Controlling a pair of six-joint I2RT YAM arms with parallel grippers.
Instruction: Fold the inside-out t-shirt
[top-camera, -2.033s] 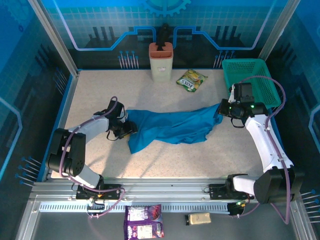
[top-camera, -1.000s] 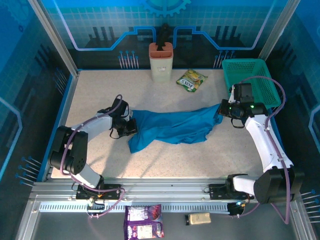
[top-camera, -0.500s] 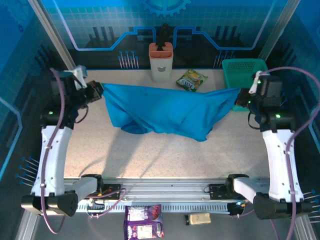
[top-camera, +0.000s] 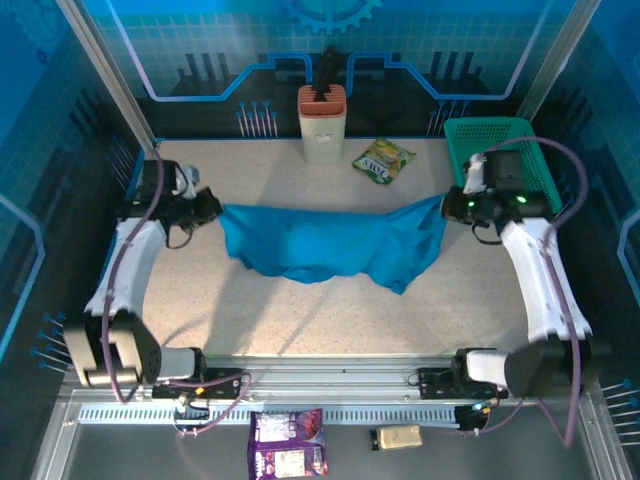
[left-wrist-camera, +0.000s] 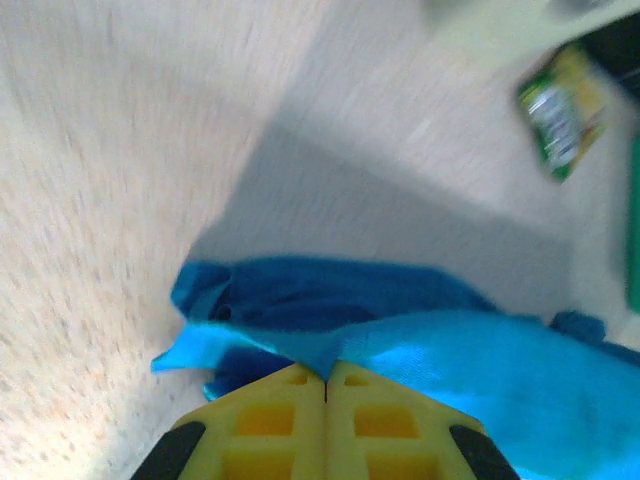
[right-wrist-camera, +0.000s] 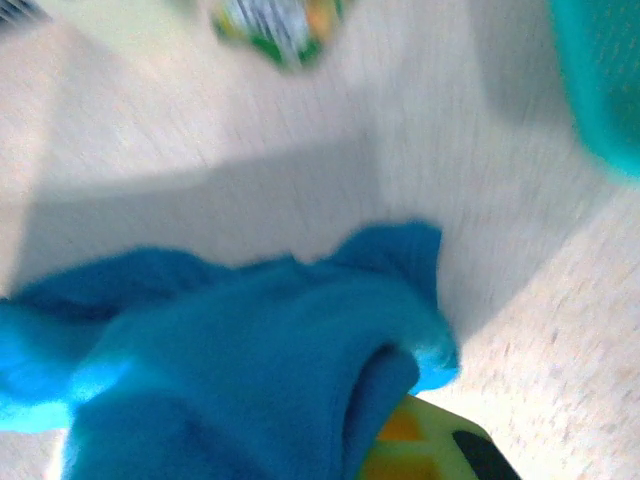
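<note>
- Blue panel walls (top-camera: 330, 50) printed with circuit lines close in the far side and both flanks.
- The speckled beige table (top-camera: 330, 320) is bare across its near half.
- The inside-out t-shirt (top-camera: 320, 245) stretches across mid-table between the two grippers, its middle sagging toward the near side; whether it touches the surface is unclear.
- A teal mesh basket (top-camera: 490, 122) sits in the far right corner.
- A beige bin (top-camera: 322, 135) stands at the far edge, a snack packet (top-camera: 383, 160) just beside it.
- The left gripper (top-camera: 210, 207) pinches the shirt's left end, yellow fingers (left-wrist-camera: 290, 400) pressed together.
- The right gripper (top-camera: 452, 205) grips the right end, cloth bunched over it.
</note>
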